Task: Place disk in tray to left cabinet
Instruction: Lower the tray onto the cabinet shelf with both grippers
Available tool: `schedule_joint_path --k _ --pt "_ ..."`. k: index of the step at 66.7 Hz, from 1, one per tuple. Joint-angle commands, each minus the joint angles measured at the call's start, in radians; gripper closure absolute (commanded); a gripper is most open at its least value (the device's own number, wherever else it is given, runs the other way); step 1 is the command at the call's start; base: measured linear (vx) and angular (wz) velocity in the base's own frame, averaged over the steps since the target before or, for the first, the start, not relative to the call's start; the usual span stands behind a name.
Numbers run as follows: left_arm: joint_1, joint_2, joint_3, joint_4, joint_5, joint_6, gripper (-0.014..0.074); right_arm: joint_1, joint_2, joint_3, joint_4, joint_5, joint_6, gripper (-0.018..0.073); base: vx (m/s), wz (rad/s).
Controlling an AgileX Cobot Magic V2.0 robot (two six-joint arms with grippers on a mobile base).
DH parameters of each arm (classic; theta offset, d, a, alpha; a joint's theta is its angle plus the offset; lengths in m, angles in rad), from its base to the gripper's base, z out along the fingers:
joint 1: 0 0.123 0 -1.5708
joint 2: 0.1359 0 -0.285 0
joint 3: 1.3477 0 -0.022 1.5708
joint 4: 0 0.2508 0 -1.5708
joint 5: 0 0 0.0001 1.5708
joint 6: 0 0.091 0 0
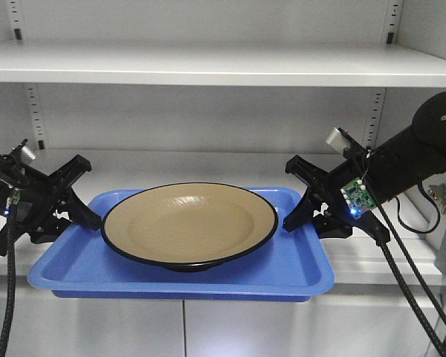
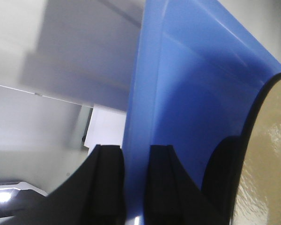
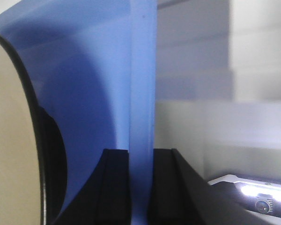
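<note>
Exterior front-facing view: two-arm carry at the light grey-white metal shelving cabinet (image 1: 208,67). Its lower shelf (image 1: 193,167) lies beneath the bright blue rectangular plastic tray (image 1: 297,271), whose front edge appears to project past the shelf lip. Whether the tray rests on the shelf or hangs just above it cannot be told. Centred in the tray sits the glossy tan round disk with a thin black rim (image 1: 189,223), level on its dark underside and clear of both short rims.

The left end effector (image 1: 89,212) is clenched on the tray's left rim, and the right end effector (image 1: 297,208) on its right rim. Each wrist view shows the blue rim pinched between two black fingers (image 2: 107,183), with the disk's edge close by but untouched.

Judged step: slide the loaded tray deeper onto the shelf, then let go. To do this well, both arms should advance together and level. Any tilt or lag would likely send the smooth disk sliding toward a rim, or twist the tray out of one grip. The tray should be lowered until the shelf fully bears its base before the grips open. Each end effector should then withdraw sideways, away from the disk.
</note>
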Motion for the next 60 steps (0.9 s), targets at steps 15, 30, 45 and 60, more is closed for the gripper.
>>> schedule_joint_path --k 15,30,45,60 --pt "-0.042 -0.06 -0.035 -0.268 0.044 -0.037 0.0596 0.04 -0.067 -0.038 0.274 0.017 0.007 0.0565 0.21 -0.12" --pt "-0.042 -0.06 -0.035 -0.268 0.044 -0.037 0.0596 0.04 -0.067 -0.038 0.274 0.017 0.007 0.0565 0.14 -0.03" --pt "-0.042 -0.06 -0.035 -0.268 0.044 -0.037 0.0596 0.04 -0.067 -0.038 0.274 0.017 0.007 0.0565 0.08 0.01" --pt "-0.042 -0.06 -0.035 -0.268 0.044 -0.037 0.0596 0.04 -0.067 -0.038 0.274 0.017 0.007 0.0565 0.03 -0.01"
